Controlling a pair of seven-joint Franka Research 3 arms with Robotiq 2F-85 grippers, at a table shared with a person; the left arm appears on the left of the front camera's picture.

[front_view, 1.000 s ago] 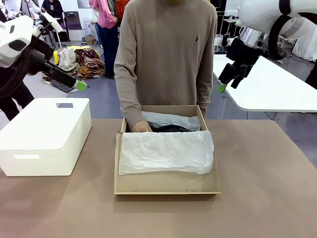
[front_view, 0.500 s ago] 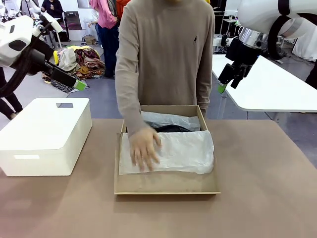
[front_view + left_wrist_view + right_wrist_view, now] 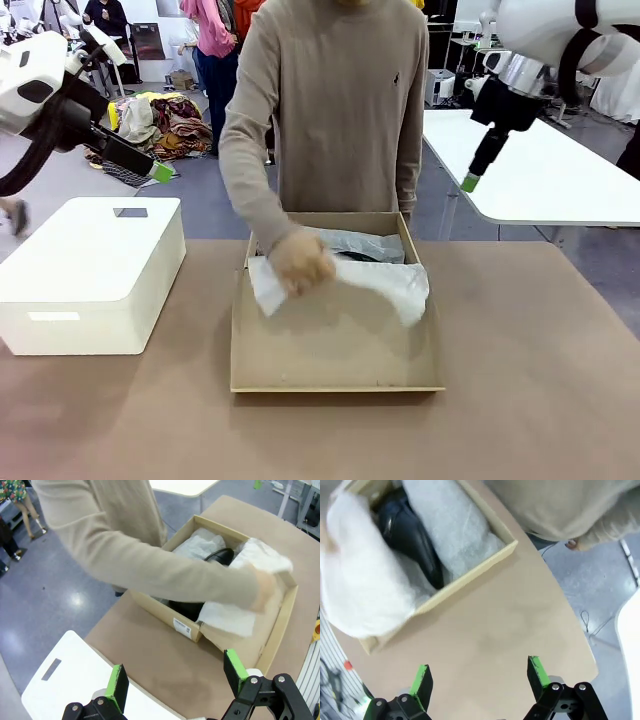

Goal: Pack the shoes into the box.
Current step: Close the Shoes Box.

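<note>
Aloft, left hand (image 3: 176,669) and right hand (image 3: 480,672) gape; crinkled tissue (image 3: 385,280) half-wraps glossy shoes (image 3: 407,535).

Shoes (image 3: 415,545) mostly hidden (hand (image 3: 298,262) blurred)

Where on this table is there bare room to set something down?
The widest bare stretch of table lies right of the cardboard shoebox; a strip runs before its open lid. The gap between shoebox and white plastic box is narrow. The shoebox itself is crowded: tissue paper, a black shoe, the person's hand.
</note>
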